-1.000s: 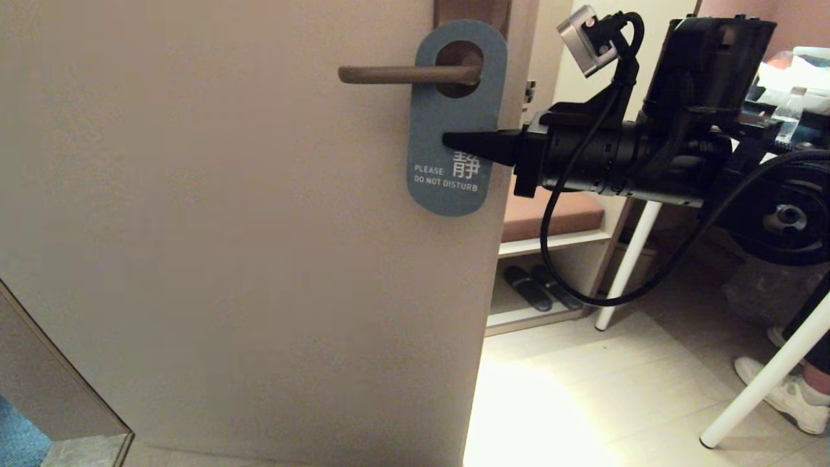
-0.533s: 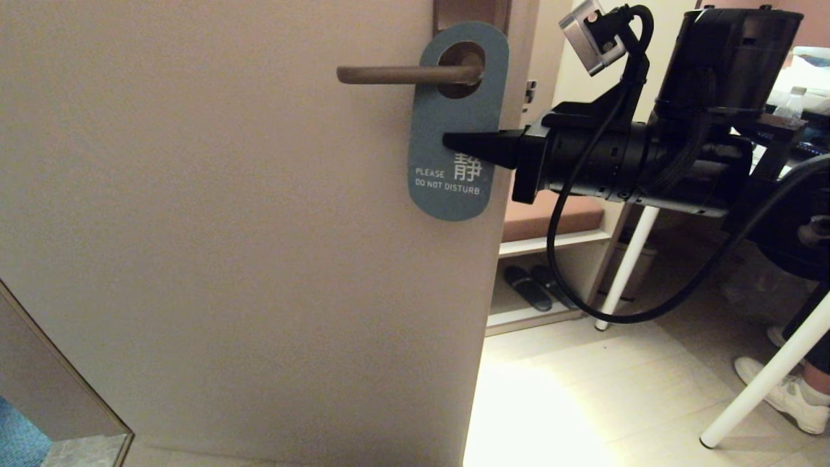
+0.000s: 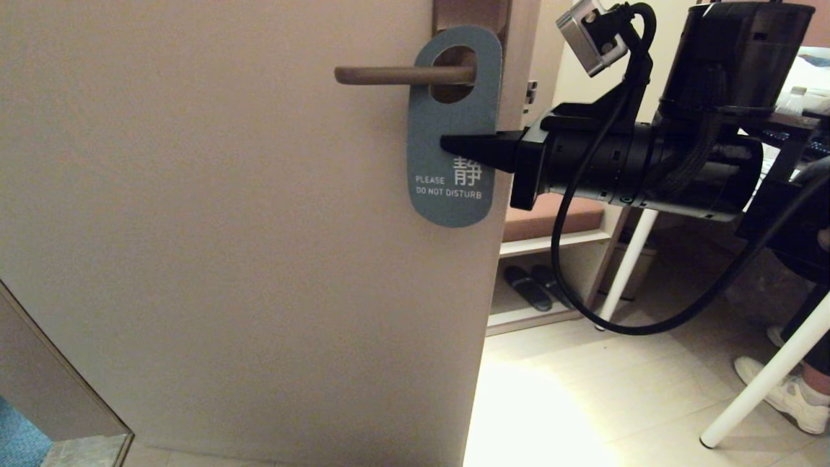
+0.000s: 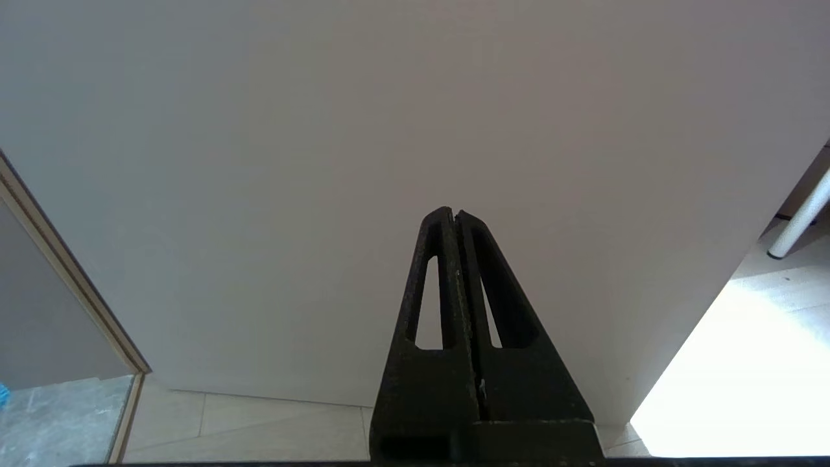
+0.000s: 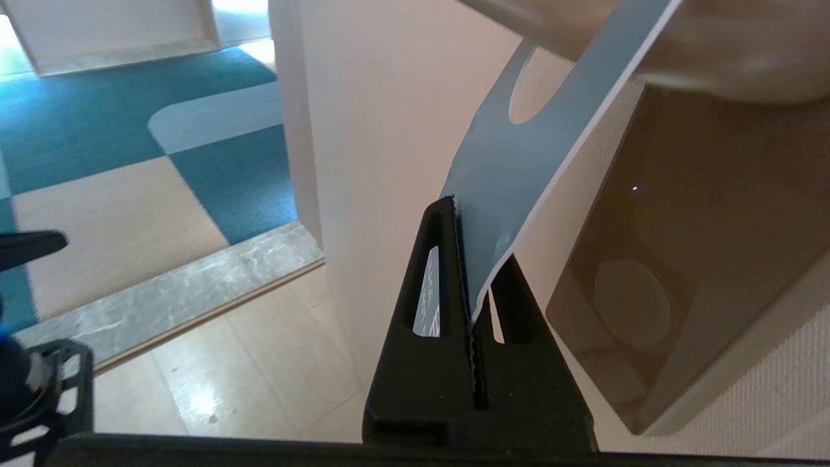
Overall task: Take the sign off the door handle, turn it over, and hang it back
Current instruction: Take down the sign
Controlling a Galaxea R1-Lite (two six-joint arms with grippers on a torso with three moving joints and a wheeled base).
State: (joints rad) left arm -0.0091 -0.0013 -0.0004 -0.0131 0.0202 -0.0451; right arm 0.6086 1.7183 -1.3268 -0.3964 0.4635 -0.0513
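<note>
The slate-blue sign (image 3: 447, 117), reading "PLEASE DO NOT DISTURB", hangs by its big hole on the dark brown door handle (image 3: 402, 75), in front of the brown backplate (image 3: 472, 13). My right gripper (image 3: 447, 144) reaches in from the right and is shut on the sign's middle. In the right wrist view the sign (image 5: 519, 168) runs between the closed fingers of the right gripper (image 5: 462, 214), its white edge showing, next to the backplate (image 5: 681, 259). My left gripper (image 4: 452, 215) is shut and empty, low before the plain door face.
The beige door (image 3: 227, 227) fills the left and middle. To the right is an open gap with a low shelf holding slippers (image 3: 538, 285), white table legs (image 3: 765, 383), a person's shoe (image 3: 788, 395) and pale floor. Blue carpet (image 5: 130, 130) lies beyond the threshold.
The sign has shifted left along the handle and tilted slightly, its lower end dropping a little. My right gripper stays clamped on it and the arm has moved slightly.
</note>
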